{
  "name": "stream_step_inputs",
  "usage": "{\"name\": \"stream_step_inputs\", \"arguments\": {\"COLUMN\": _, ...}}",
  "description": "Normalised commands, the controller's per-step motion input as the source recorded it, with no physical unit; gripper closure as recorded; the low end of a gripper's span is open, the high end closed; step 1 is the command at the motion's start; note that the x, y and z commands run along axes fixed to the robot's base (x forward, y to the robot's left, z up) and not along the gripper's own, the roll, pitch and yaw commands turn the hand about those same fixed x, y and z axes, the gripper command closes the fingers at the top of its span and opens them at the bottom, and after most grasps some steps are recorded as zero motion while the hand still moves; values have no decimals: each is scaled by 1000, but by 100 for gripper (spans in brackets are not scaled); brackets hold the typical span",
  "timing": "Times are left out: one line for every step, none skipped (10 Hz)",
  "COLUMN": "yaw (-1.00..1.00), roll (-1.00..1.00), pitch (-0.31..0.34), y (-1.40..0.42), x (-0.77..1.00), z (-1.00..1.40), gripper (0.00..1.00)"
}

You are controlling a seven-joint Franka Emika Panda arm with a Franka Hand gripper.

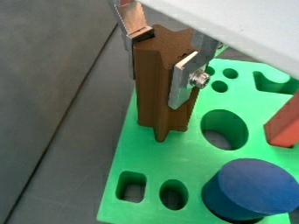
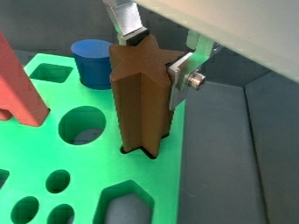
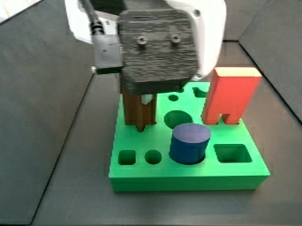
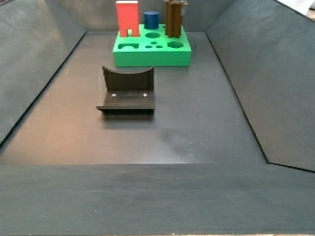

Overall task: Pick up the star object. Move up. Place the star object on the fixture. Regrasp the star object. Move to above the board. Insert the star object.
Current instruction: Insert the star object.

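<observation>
Wrist views both show the tool [image 2: 158,54] clamped on the star object [image 2: 140,96], upright, its lower end entering the star hole of the board [image 2: 87,188]; insertion seems under way, so next comes pressing straight down, then releasing; the fixture [image 4: 127,89] stands well apart on the tabletop [image 4: 185,138]

gripper [image 2: 156,54] clamping star object [image 2: 142,98], upright, tip in board [image 2: 70,179]
</observation>
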Motion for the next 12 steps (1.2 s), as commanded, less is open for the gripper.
{"name": "stream_step_inputs", "arguments": {"yaw": 0, "roll": 44, "pitch": -7, "y": 0, "x": 203, "z": -214, "gripper": 100}}
{"name": "stream_step_inputs", "arguments": {"yaw": 0, "roll": 64, "pitch": 0, "y": 0, "x": 191, "z": -220, "gripper": 100}}
{"name": "stream_step_inputs", "arguments": {"yaw": 0, "roll": 121, "pitch": -17, "y": -17, "x": 69, "z": -369, "gripper": 100}}
{"name": "stream_step_inputs", "arguments": {"yaw": 23, "roll": 229, "pitch": -60, "y": -29, "x": 37, "z": -740, "gripper": 100}}
{"name": "stream_step_inputs", "arguments": {"yaw": 186, "roll": 243, "pitch": -69, "y": 0, "x": 0, "z": -803, "gripper": 100}}
{"name": "stream_step_inputs", "arguments": {"yaw": 240, "roll": 234, "pitch": -66, "y": 0, "x": 0, "z": -811, "gripper": 100}}
{"name": "stream_step_inputs", "arguments": {"yaw": 243, "roll": 184, "pitch": -77, "y": -6, "x": 0, "z": -894, "gripper": 100}}
{"name": "stream_step_inputs", "arguments": {"yaw": 223, "roll": 160, "pitch": -74, "y": -49, "x": 26, "z": -937, "gripper": 100}}
{"name": "stream_step_inputs", "arguments": {"yaw": 257, "roll": 171, "pitch": -89, "y": 0, "x": 29, "z": -889, "gripper": 100}}
{"name": "stream_step_inputs", "arguments": {"yaw": 249, "roll": 113, "pitch": -99, "y": -6, "x": 177, "z": -920, "gripper": 100}}
{"name": "stream_step_inputs", "arguments": {"yaw": 0, "roll": 0, "pitch": 14, "y": 0, "x": 51, "z": 0, "gripper": 100}}
{"name": "stream_step_inputs", "arguments": {"yaw": 0, "roll": 0, "pitch": 0, "y": 0, "x": 0, "z": 0, "gripper": 100}}
